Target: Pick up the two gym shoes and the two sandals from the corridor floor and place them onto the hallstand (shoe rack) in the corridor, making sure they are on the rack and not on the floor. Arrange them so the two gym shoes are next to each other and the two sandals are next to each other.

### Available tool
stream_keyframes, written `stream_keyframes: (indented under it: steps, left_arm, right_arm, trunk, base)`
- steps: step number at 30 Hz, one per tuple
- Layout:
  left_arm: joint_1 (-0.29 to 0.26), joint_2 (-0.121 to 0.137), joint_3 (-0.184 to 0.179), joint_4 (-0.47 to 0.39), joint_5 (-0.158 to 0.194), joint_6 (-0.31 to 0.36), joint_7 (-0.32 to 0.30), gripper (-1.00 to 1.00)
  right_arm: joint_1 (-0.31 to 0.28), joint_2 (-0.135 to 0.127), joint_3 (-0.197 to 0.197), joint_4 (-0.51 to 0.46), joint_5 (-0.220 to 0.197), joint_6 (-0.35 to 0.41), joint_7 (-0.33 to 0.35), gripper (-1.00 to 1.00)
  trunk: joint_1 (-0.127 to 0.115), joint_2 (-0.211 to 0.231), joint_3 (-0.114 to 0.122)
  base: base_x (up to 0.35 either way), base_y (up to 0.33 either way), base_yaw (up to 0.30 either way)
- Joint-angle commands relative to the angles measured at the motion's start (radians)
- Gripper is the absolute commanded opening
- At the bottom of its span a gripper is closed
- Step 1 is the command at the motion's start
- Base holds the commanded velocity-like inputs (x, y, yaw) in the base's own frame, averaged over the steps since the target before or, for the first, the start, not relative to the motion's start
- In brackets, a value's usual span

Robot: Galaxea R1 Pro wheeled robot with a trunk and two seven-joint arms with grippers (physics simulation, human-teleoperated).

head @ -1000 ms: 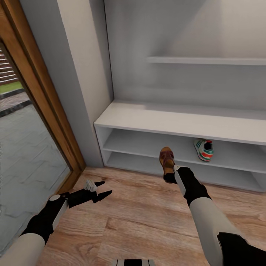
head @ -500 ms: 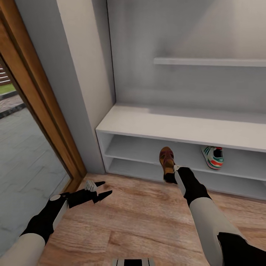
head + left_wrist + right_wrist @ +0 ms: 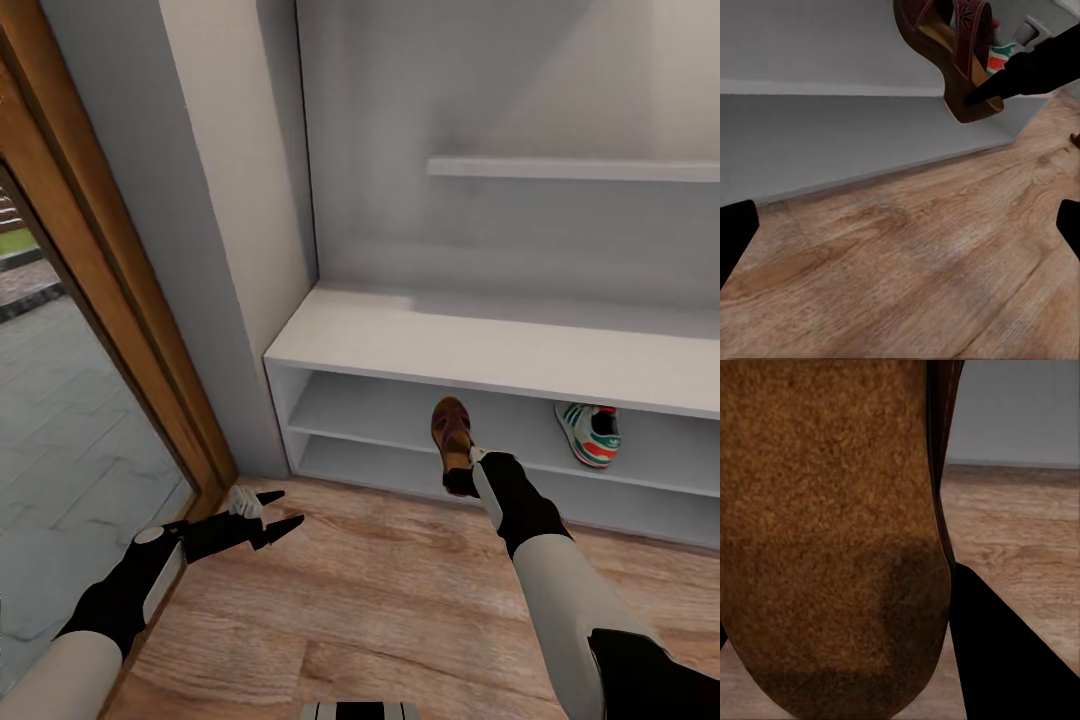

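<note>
Sandal (image 3: 451, 428), brown leather, hangs heel-down in the right gripper (image 3: 462, 472), clamped at the heel just before the hallstand's (image 3: 480, 345) lower opening. It looks light and stiff-soled, so the heel grip should serve. One gym shoe (image 3: 590, 434) sits on the inner shelf toward the right end; room lies open leftward. The left gripper (image 3: 275, 512) hovers spread and empty over the corridor floor (image 3: 380, 600).

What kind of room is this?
Probably a hallway by a door to outside: a white shoe rack holding a sneaker, a wood floor, and a wood-framed glass door.
</note>
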Motion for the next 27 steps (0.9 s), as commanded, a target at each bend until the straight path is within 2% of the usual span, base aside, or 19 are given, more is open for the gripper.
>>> stream_keyframes:
  steps: [1, 7, 11, 18, 27]
  left_arm:
    - [0.0, 0.0, 0.0, 0.001, 0.005, 0.007, -0.004, 1.0]
    - [-0.001, 0.0, 0.0, 0.001, 0.005, 0.005, -0.003, 1.0]
    - [0.0, 0.0, 0.0, 0.001, 0.005, 0.005, -0.003, 1.0]
    - [-0.001, 0.0, 0.0, 0.001, 0.005, 0.005, -0.003, 1.0]
    - [0.0, 0.0, 0.0, 0.001, 0.005, 0.005, -0.003, 1.0]
  right_arm:
    - [-0.001, 0.001, -0.004, -0.001, 0.0, 0.005, -0.003, -1.0]
    - [-0.001, 0.001, -0.004, -0.001, -0.001, 0.005, -0.003, -1.0]
    - [-0.001, 0.001, -0.004, -0.001, 0.001, 0.005, -0.003, -1.0]
    - [-0.001, 0.001, -0.006, -0.001, 0.0, 0.005, -0.003, -1.0]
    - [-0.001, 0.001, -0.006, -0.001, -0.001, 0.005, -0.003, -1.0]
  trunk:
    - [0.0, 0.0, -0.001]
    - [0.0, 0.0, -0.001]
    - [0.0, 0.0, -0.001]
    - [0.0, 0.0, -0.001]
    - [0.0, 0.0, -0.001]
  base:
    - [0.163, 0.245, 0.0]
    - [0.11, 0.128, 0.0]
    - [0.01, 0.001, 0.0]
    - [0.24, 0.0, 0.0]
    - [0.037, 0.0, 0.0]
